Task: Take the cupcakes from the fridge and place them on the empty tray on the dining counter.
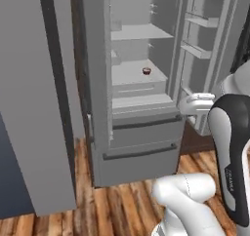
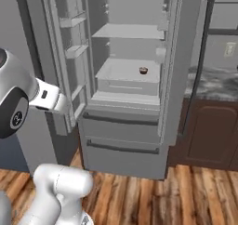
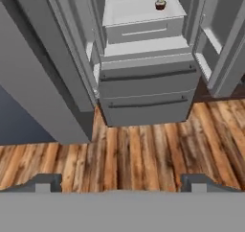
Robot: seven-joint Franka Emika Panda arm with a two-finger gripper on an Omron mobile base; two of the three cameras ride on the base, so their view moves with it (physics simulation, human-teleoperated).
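The fridge [image 1: 141, 159] [image 2: 123, 156] [image 3: 143, 109] stands with both upper doors swung wide. One small cupcake [image 1: 146, 71] [image 2: 143, 70] [image 3: 160, 5] in a dark wrapper sits on a pale grey middle shelf, toward its right side. My gripper [image 3: 122, 184] is open, with nothing between its fingertips [image 3: 45, 183]. It hangs well back from the fridge, above the wooden floor, looking down at the drawers and the shelf. The tray and the dining counter are out of view.
The left fridge door [image 1: 39, 108] juts out toward me, and the right door [image 1: 205, 45] with its bins stands close beside my arm. A wall counter with dark cabinets [image 2: 209, 126] lies right of the fridge. Wooden floor [image 3: 143, 154] lies in front.
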